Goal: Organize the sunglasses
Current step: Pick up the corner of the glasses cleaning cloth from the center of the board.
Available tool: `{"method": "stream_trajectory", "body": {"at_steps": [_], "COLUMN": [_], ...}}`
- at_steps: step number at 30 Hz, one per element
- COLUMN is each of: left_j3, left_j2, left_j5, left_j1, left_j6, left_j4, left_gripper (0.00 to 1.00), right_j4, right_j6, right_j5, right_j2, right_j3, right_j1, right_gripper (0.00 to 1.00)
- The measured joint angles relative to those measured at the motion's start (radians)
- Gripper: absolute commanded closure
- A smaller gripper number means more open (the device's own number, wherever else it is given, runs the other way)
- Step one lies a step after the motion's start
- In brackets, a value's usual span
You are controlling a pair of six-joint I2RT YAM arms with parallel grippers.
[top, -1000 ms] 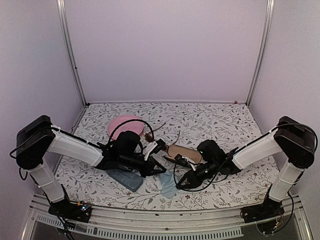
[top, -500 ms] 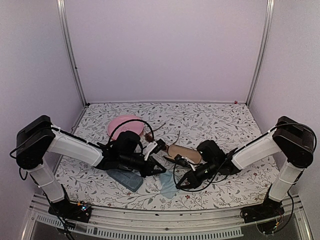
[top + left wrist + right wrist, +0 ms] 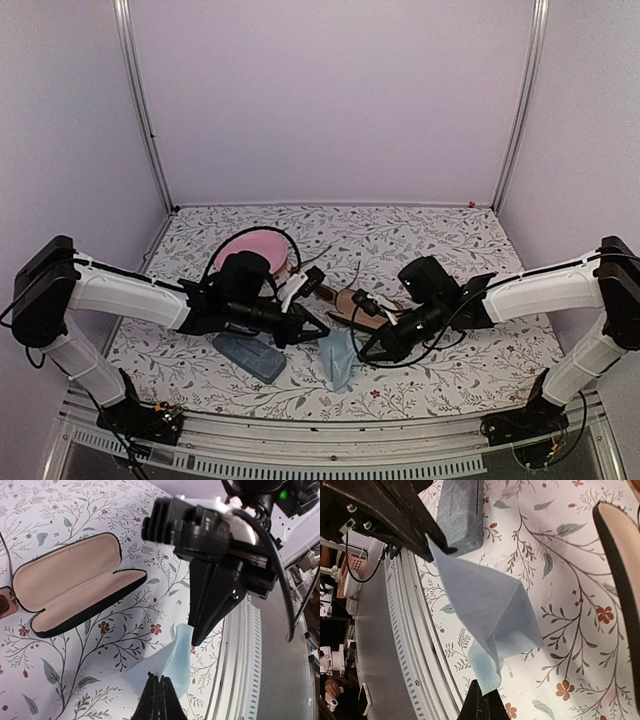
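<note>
- Pulling a pale blue cloth [image 3: 490, 605] between two arms, just above the floral table [image 3: 450, 250], most likely to fold it or spread it before it goes in with a pair of glasses.
- Pinched hard at the cloth's left edge by the left gripper [image 3: 159, 690], jaws clenched on the fabric.
- Clamped just as tightly at the opposite, right edge by the right gripper [image 3: 481, 695].
- Raised rather than dragged, judging by the shadow beneath, apparently to keep the fabric from bunching.
- Lying open at centre, just beyond the cloth: a black hard case [image 3: 70, 580] with tan lining, presumably ready to receive a pair.
- At the case's far-left end, right beside it: the reddish-brown sunglasses [image 3: 6, 604], only one lens and a thin arm showing in the left wrist view, not yet in any case.
- No clear sighting of the pale, near-transparent pair.
- At near left, under the left arm: a closed grey-blue case [image 3: 462, 510], with a pink dish [image 3: 245, 245] farther back.
</note>
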Motion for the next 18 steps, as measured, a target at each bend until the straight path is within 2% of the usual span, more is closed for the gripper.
{"method": "stream_trajectory", "body": {"at_steps": [10,18], "left_j3": [0.0,-0.001], "left_j2": [-0.131,-0.199], "left_j5": [-0.037,-0.069], "left_j1": [-0.017,-0.047], "left_j6": [0.024,0.028], "left_j4": [-0.121,-0.182], "left_gripper": [1.0,1.0], "right_j4": [-0.314,-0.444], "right_j6": [-0.097,-0.141], "right_j5": [0.111,0.14], "right_j2": [-0.043,-0.105], "right_j3": [0.133,0.188], "right_j1": [-0.006,-0.007], "right_gripper": [1.0,1.0]}}
